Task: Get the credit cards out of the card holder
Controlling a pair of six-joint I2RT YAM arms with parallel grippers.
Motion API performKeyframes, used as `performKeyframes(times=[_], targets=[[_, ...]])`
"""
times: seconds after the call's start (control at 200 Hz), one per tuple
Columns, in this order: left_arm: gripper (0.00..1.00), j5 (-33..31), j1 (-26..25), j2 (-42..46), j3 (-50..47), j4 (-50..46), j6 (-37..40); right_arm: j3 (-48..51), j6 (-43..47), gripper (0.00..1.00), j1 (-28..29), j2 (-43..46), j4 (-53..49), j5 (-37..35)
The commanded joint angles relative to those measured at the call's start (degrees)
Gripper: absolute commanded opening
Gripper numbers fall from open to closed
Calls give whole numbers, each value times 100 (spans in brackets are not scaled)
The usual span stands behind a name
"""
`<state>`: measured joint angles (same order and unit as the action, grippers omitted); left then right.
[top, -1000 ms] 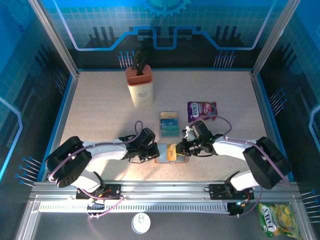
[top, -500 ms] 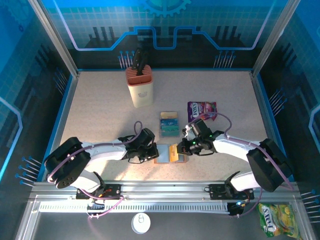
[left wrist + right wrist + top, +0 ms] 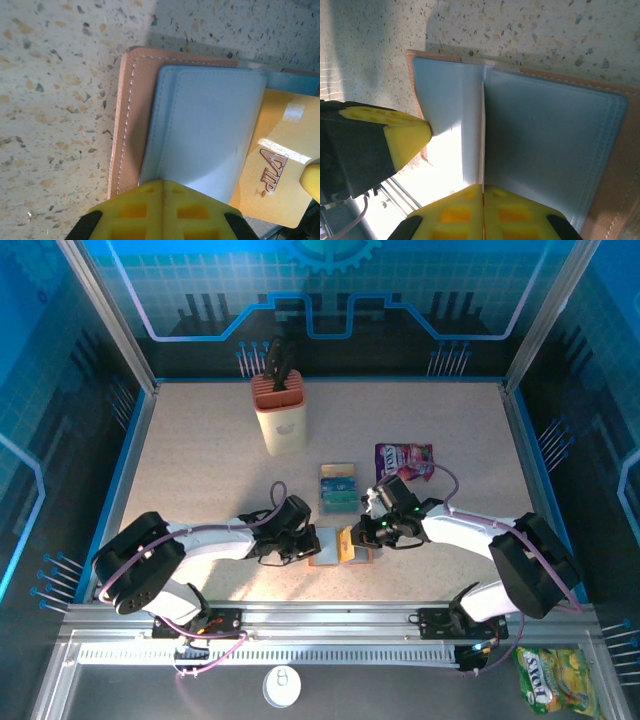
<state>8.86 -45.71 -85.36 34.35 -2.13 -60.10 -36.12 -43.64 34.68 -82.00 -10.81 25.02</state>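
Observation:
The brown leather card holder (image 3: 324,550) lies open on the table between both grippers, its grey-blue pockets (image 3: 210,125) facing up. My left gripper (image 3: 308,543) is shut, and its yellow tips (image 3: 162,187) press down on the holder's left pocket. My right gripper (image 3: 363,536) is shut on a gold VIP credit card (image 3: 280,150), which the right wrist view shows edge-on as a thin line (image 3: 483,135) between the fingers. This card sticks partway out over the holder. A clear tray of gold, blue and teal cards (image 3: 338,487) lies on the table just behind the holder.
A purple snack packet (image 3: 403,458) lies behind the right gripper. A beige knife block (image 3: 280,420) stands at the back centre. Blue walls enclose the speckled tabletop (image 3: 200,470).
My right gripper has stayed nearly still with the gold card. The left gripper has stayed pressed on the holder.

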Motion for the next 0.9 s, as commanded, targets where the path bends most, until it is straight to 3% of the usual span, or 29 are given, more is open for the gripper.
performKeyframes(times=[0.0, 0.415, 0.65, 0.896], targets=[[0, 17, -26, -83, -55, -43, -124, -157, 58, 7, 128, 2, -242, -131], [0, -226, -11, 252, -240, -257, -134, -1285, 1282, 4, 66, 118, -2195, -601], [0, -237, 18, 386, -236, -307, -125, -2399, 3310, 0, 78, -86, -3760, -1357], [4, -235, 21, 449, -218, -323, -99, -3316, 5676, 0, 83, -589, -4559, -1929]])
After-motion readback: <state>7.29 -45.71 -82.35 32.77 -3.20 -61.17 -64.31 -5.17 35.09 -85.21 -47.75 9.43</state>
